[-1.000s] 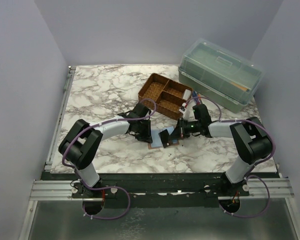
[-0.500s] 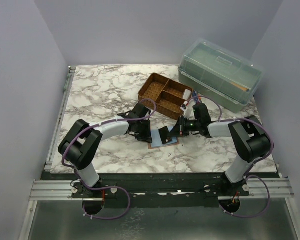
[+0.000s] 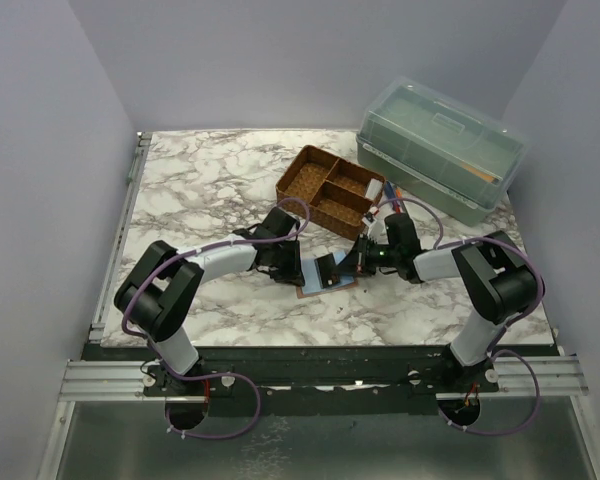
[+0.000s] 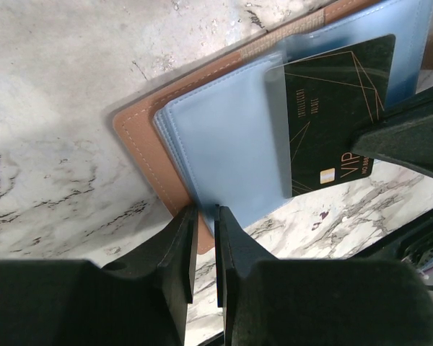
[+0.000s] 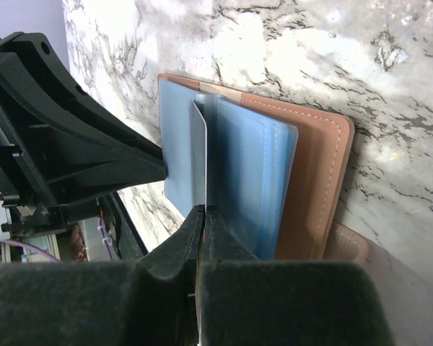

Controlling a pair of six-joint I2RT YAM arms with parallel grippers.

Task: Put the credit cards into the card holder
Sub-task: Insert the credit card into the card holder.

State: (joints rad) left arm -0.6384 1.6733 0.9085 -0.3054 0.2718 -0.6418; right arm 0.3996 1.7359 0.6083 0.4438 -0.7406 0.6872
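Open card holder (image 4: 138, 140) on marble counter (image 4: 50, 108); left hand (image 4: 205, 216) pinches its blue pocket (image 4: 216, 137) edge; right hand (image 5: 202, 213), closed, apparently grips half-inserted black credit card (image 4: 332, 122).

We record a marble-patterned table (image 3: 200, 180). At its far right stands a translucent green lidded box (image 3: 440, 145); a brown woven divided tray (image 3: 298, 172) sits just left.

Matt tan leather-look card holder (image 4: 138, 144) with smooth blue plastic pockets (image 4: 216, 137).
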